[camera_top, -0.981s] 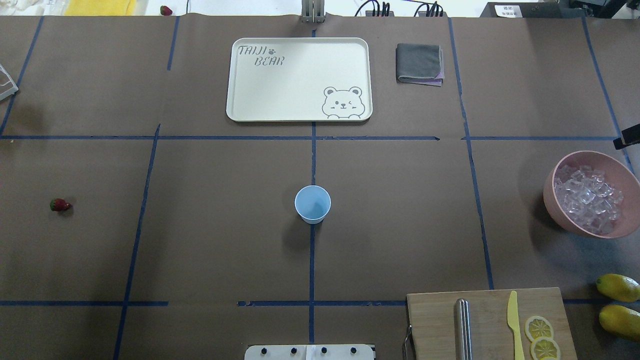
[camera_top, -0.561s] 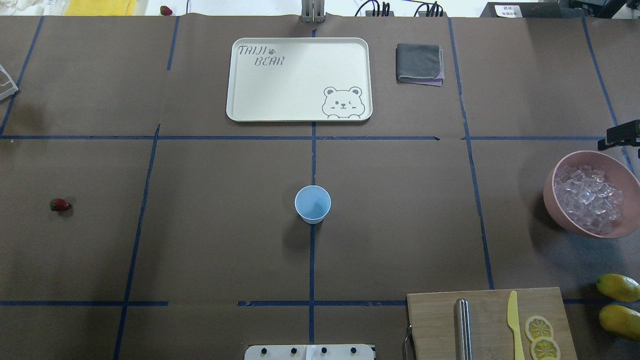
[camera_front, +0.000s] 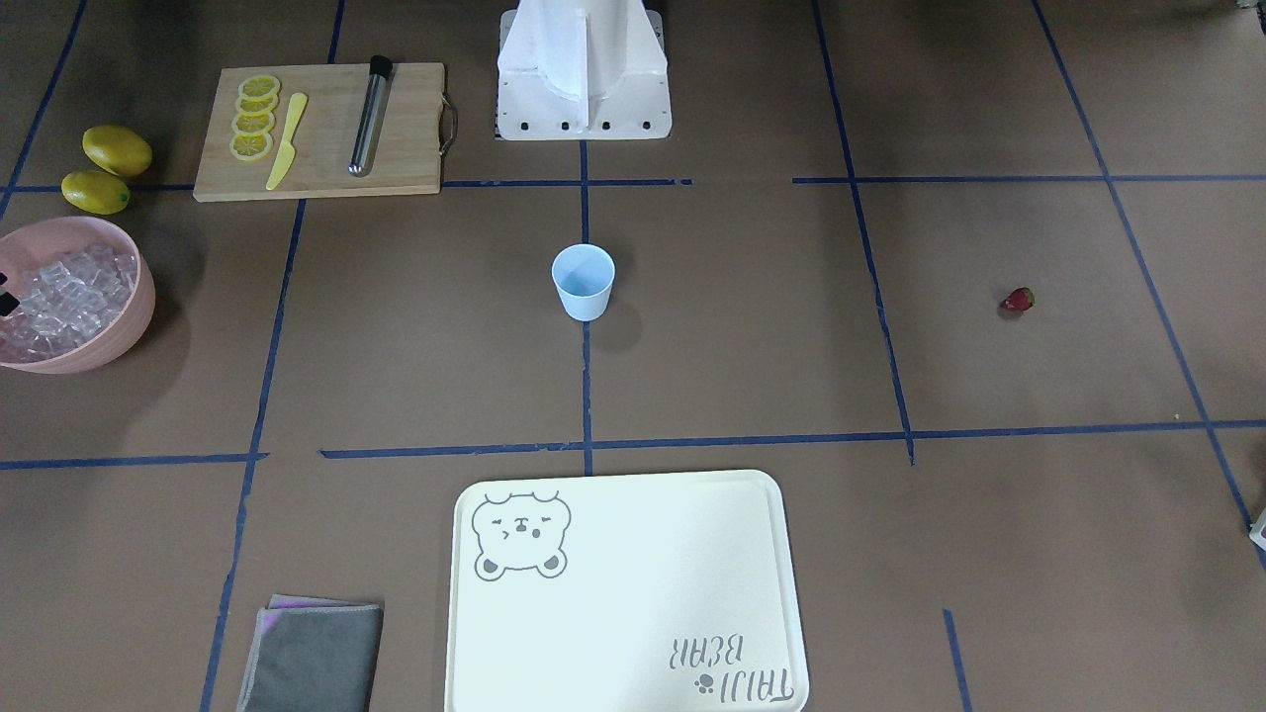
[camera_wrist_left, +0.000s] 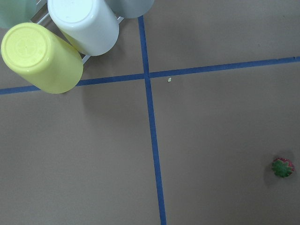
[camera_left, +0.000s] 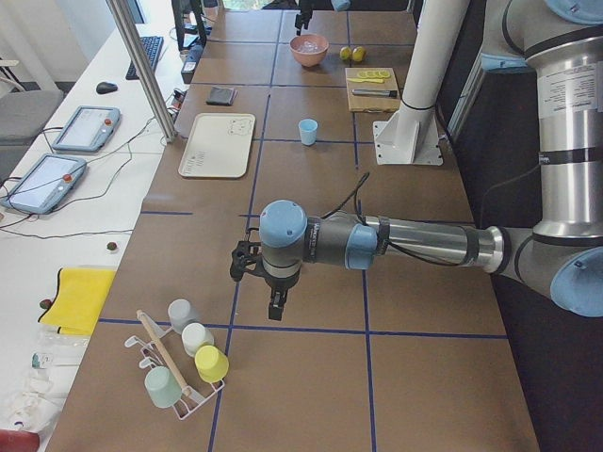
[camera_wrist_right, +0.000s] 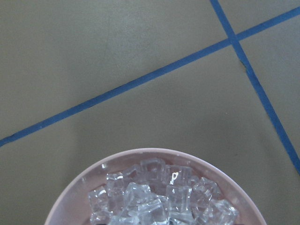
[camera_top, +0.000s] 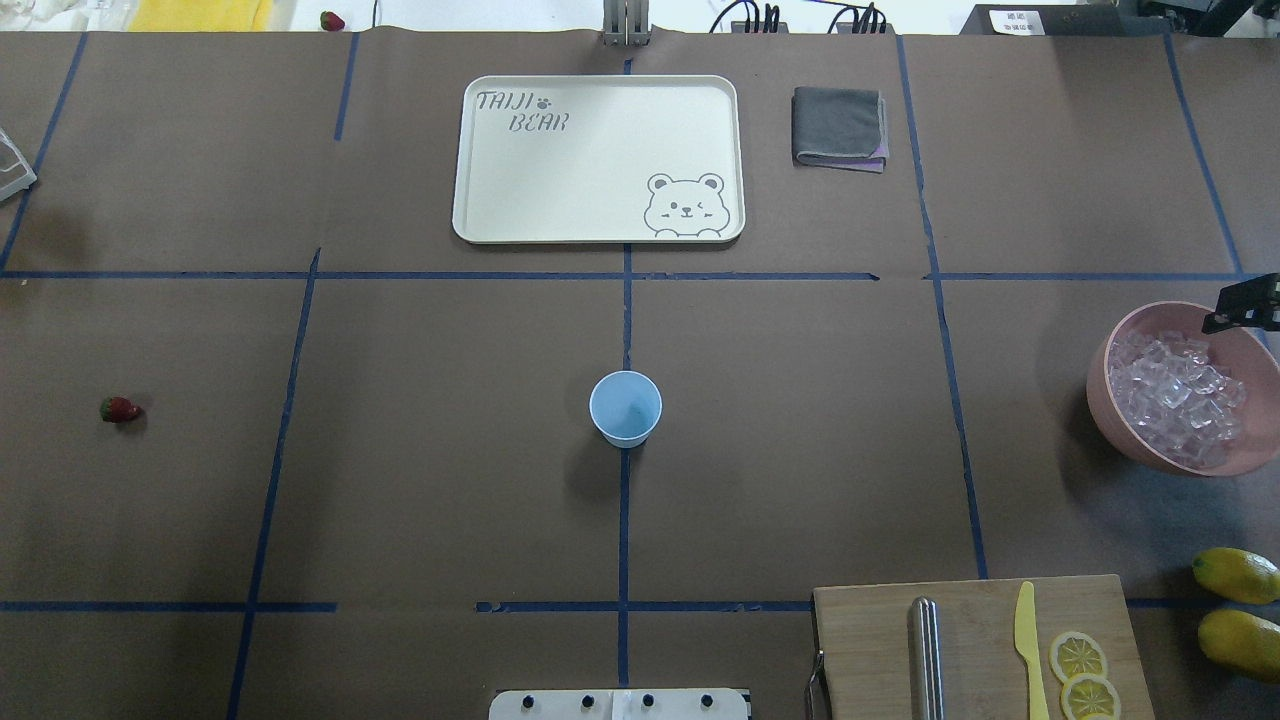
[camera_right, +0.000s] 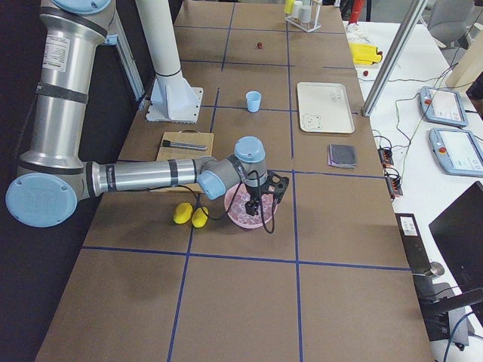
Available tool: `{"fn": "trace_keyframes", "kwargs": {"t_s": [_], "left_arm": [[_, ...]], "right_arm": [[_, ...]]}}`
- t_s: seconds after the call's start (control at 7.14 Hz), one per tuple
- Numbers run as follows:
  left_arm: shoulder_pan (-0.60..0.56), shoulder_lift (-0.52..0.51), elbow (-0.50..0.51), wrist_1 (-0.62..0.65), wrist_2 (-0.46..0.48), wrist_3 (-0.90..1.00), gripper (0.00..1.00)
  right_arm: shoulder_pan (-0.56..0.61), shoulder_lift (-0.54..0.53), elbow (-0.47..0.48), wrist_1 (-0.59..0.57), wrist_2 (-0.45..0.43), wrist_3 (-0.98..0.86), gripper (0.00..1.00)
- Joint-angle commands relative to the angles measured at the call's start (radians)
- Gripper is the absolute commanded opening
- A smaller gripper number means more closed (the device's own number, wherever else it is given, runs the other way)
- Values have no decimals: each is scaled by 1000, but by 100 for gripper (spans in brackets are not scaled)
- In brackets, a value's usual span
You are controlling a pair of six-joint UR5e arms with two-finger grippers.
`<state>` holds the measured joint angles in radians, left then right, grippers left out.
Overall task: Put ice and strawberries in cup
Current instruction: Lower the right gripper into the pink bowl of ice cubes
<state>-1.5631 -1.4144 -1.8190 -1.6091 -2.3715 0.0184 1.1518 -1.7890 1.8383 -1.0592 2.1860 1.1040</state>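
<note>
Hovering right pincer [camera_right: 259,208] above pink bowl [camera_top: 1118,438] of ice [camera_top: 1180,400]

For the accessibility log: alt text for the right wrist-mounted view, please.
A pink bowl holding clear ice cubes sits at the bottom edge, cut off by the frame. Above it lies brown table paper crossed by blue tape lines.

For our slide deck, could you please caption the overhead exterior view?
Empty cup at table centre, strawberry far left, pink bowl of ice far right, with right gripper over its rim.

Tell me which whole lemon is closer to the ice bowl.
The upper lemon in the overhead view; the other lemon lies beyond it from the pink bowl.
</note>
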Motion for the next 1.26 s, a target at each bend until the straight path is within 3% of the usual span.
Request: {"fn": "trace_keyframes", "kwargs": {"t_s": [0.0,0.7,1.12], "left_arm": [[0,0,0,0,0,2,100],[0,2,0,0,0,2,100],[0,2,-3,0,0,2,100]], "right_arm": [[-88,-24,7,25,-75,83,91],[-118,-27,1,24,-117,89,72],[-119,-20,-1,22,-117,88,72]]}}
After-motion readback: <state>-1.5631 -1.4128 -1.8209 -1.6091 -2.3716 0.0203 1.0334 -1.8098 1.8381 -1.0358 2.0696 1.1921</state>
